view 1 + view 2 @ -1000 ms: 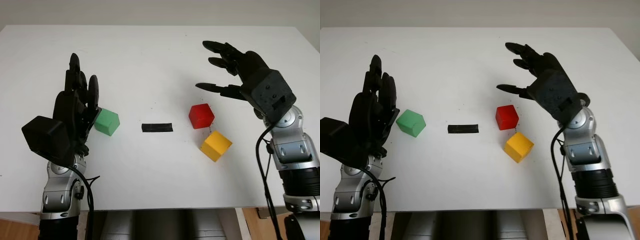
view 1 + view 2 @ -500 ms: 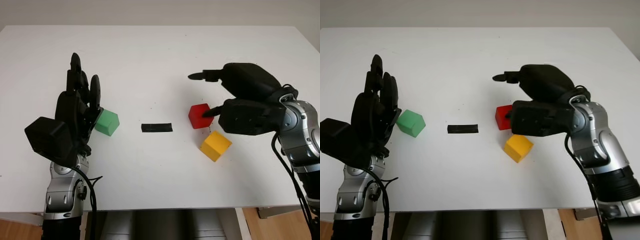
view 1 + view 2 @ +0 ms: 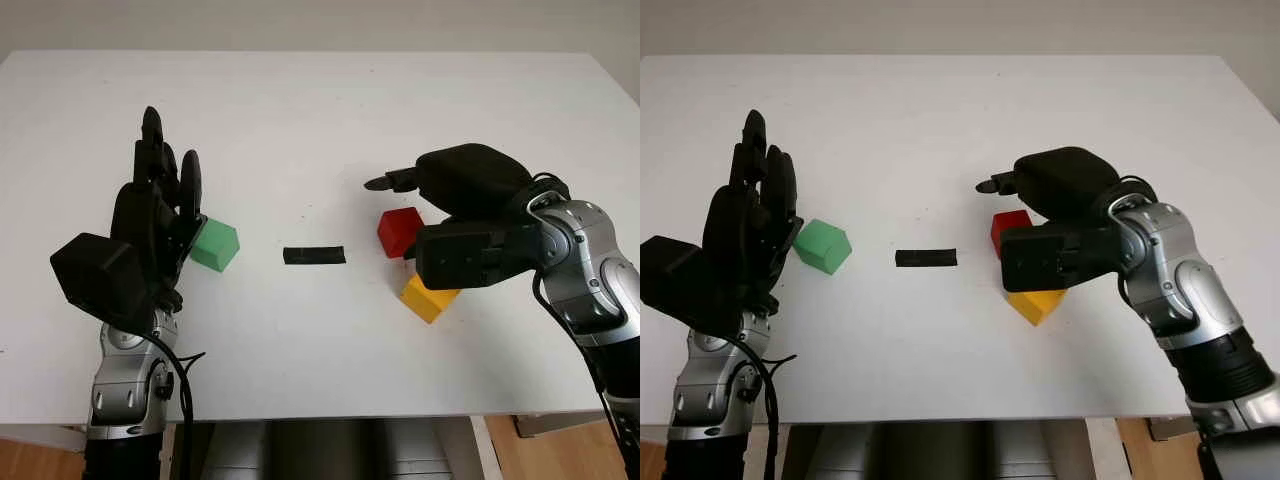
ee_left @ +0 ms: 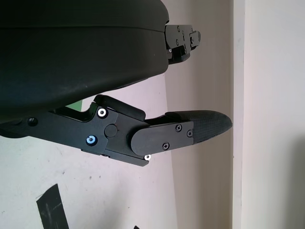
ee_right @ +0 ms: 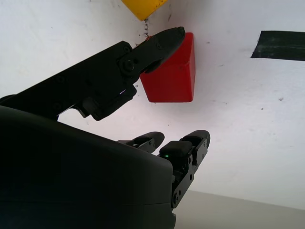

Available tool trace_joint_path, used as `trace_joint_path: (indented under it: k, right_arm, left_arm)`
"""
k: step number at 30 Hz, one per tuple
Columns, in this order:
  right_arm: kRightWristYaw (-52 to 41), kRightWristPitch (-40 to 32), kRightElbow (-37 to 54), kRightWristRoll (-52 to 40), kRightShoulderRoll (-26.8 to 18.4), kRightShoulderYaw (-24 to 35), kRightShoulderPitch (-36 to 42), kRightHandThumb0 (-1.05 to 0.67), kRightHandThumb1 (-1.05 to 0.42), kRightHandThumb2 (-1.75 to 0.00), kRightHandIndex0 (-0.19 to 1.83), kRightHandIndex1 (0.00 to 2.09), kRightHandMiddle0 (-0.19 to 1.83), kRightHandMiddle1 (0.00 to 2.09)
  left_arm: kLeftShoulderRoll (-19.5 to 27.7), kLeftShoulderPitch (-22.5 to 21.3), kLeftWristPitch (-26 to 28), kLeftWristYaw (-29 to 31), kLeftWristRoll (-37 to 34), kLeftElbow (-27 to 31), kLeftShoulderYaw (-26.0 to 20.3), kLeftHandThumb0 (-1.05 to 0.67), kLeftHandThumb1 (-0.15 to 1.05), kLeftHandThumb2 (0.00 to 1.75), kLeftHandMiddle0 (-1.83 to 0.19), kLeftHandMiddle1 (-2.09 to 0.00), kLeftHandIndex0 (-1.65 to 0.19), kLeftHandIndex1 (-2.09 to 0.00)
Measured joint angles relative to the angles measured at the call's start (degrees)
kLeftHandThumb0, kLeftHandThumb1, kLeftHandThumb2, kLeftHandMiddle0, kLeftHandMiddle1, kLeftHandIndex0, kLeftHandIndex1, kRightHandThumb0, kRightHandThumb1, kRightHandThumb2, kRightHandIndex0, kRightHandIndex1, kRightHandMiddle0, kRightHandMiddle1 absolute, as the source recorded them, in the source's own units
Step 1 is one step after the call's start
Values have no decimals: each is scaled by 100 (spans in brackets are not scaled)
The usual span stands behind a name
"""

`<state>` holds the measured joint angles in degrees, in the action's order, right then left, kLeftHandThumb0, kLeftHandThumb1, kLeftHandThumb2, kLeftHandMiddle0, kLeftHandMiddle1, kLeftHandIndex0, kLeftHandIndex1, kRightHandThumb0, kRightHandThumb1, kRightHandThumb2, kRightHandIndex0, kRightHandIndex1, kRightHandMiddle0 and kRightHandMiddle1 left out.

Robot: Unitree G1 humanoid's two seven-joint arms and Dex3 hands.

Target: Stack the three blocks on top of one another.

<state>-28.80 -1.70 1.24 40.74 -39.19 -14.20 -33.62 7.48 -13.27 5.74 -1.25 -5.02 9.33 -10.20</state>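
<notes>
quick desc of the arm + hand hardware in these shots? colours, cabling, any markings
Both hands, left hand and right hand, are matte black with three segmented fingers and small silver screws; a blue fastener sits at a left finger joint, a green LED on the right hand. A boxy black wrist module sits behind each. Forearms are silver-grey metal with black cables looped alongside.

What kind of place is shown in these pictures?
Probably a robot test bench in a lab: a plain white table with a black tape mark, and red, green and yellow blocks for practice.
</notes>
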Motion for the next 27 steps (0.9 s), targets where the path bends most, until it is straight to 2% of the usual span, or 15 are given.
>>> trace_joint_path:
  k: [12,27]
  right_arm:
    - [906,347,-564,425,15,-87,45,-50,-78,-6,64,15,59,9]
    - [774,205,-745,622,74,-147,45,-54,-82,-6,61,14,58,8]
  left_arm:
    - [-2,0,-14,11,0,-2,1,-69,105,54,12,-5,8,-6]
    - [8,0,-111,64,-16,-55,-26,-69,105,54,12,-5,8,-5]
